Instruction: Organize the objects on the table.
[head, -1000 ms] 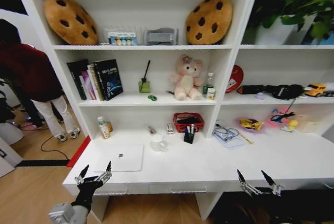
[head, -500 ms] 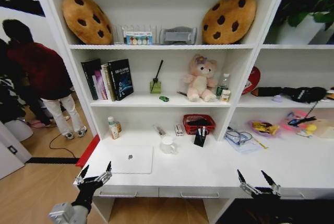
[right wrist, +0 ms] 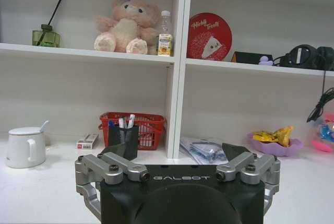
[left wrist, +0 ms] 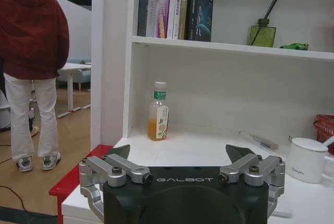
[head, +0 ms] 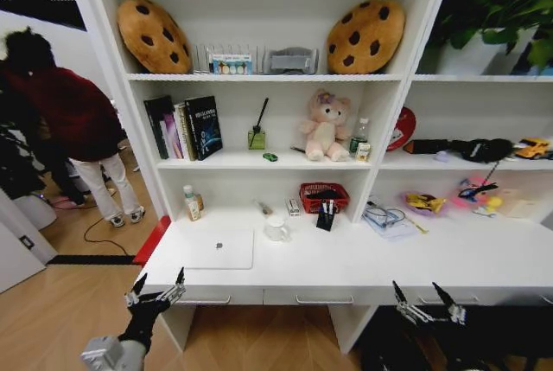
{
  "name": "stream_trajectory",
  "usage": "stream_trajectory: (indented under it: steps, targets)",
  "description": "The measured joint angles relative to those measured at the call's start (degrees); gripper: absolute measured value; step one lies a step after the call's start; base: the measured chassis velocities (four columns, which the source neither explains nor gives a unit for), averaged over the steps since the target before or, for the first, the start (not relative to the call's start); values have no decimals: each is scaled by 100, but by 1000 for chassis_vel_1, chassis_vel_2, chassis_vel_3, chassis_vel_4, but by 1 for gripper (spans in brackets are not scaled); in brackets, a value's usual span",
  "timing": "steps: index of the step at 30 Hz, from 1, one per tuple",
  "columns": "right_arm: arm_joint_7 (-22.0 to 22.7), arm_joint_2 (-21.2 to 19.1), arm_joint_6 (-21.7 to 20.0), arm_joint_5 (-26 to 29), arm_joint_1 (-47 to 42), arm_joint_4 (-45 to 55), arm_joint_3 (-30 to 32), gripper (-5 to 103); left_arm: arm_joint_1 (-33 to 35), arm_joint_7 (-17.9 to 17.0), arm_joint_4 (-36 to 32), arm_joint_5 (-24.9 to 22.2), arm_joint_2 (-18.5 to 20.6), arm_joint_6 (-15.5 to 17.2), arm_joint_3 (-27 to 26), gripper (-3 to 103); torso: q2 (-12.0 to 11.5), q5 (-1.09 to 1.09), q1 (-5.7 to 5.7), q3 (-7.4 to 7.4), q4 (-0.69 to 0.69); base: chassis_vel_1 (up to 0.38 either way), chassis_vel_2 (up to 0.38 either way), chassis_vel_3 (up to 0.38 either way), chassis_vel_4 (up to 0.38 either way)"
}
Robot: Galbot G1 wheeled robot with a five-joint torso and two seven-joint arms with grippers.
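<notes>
The long white table [head: 363, 263] stands before me under white shelves. On it lie a silver laptop [head: 219, 250], a white mug [head: 276, 228] and a black pen cup [head: 327, 215] holding pens [right wrist: 124, 123]. A small bottle of orange drink [left wrist: 158, 115] stands at the left end. A tiny green toy car [head: 270, 156] and a clear water bottle [head: 361, 139] sit on the shelf above. Yellow scraps [head: 423, 203] lie in a dish at the right. My left gripper [head: 155, 289] and right gripper [head: 428, 302] hang open above the level of the table top, holding nothing.
A red basket [head: 324, 196] stands behind the pen cup, with glasses on papers [head: 384, 218] to its right. The shelf holds a pink teddy bear [head: 325, 127], books [head: 183, 127] and a reed diffuser [left wrist: 262, 32]. A person in red [head: 65, 120] stands at the far left.
The whole picture has shifted, so the camera has moved: the desk now sits higher and farther off. Both arms keep the same pose with grippers open.
</notes>
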Motion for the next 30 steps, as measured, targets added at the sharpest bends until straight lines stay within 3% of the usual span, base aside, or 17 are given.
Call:
stream_trajectory:
  steps: [11, 16, 22, 30]
  targets:
    - [0, 1, 1, 0, -3, 0, 0, 100, 1, 1, 0, 0, 0, 1, 0, 100, 5, 0, -8, -3, -1, 254, -269, -264, 260]
    - [0, 0, 1, 0, -3, -1, 0, 100, 1, 1, 0, 0, -1, 0, 0, 100, 4, 3, -8, -2, -3, 97, -9, -119, 74]
    - [0, -1, 1, 0, 2, 0, 0, 100, 0, 1, 0, 0, 0, 1, 0, 100, -3, 2, 6, 2, 3, 21, 122, -14, -120]
    - [0, 0, 1, 0, 1, 0, -1, 100, 0, 1, 0, 0, 0, 1, 0, 100, -1, 1, 1, 0, 1, 175, 198, -164, -226]
